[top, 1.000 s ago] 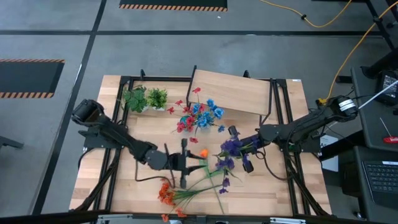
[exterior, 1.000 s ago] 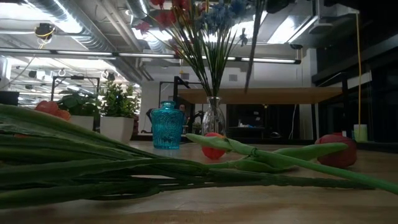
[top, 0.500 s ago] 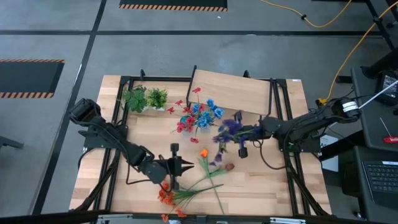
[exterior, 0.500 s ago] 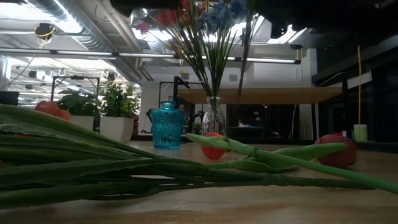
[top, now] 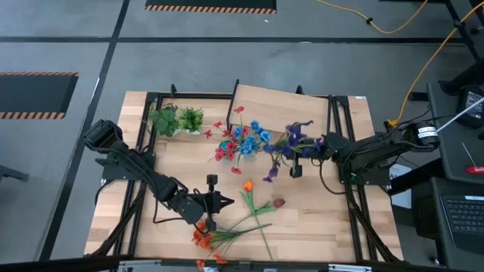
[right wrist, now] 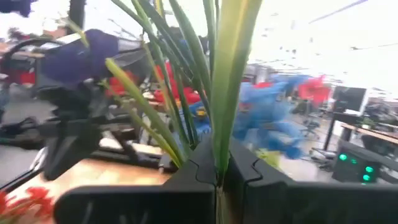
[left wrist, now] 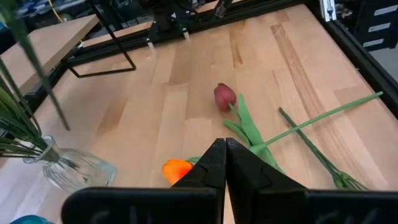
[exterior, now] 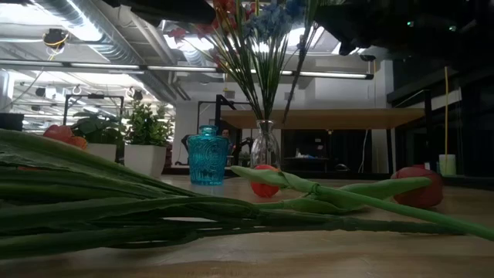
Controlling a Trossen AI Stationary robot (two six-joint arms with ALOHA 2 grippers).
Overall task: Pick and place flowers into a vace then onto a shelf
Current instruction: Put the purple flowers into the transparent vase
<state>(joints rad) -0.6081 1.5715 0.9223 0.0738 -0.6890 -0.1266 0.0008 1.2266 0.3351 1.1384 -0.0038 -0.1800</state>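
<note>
**Purple flowers held up beside the vase**

While the right gripper (top: 296, 160) has its jaws tight on the stems of the purple flowers (top: 291, 140), they hang over the bench (top: 333, 219) beside the glass vase (exterior: 265, 148). The left gripper (top: 219, 202), jaws pressed together and empty, waits near the orange tulip (top: 247, 186). The shelf (top: 280, 111) stands just behind.

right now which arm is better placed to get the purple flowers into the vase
Right. Its gripper is shut on the purple flowers beside the vase. The left gripper, shut and empty, is nearer the tulips.
</note>
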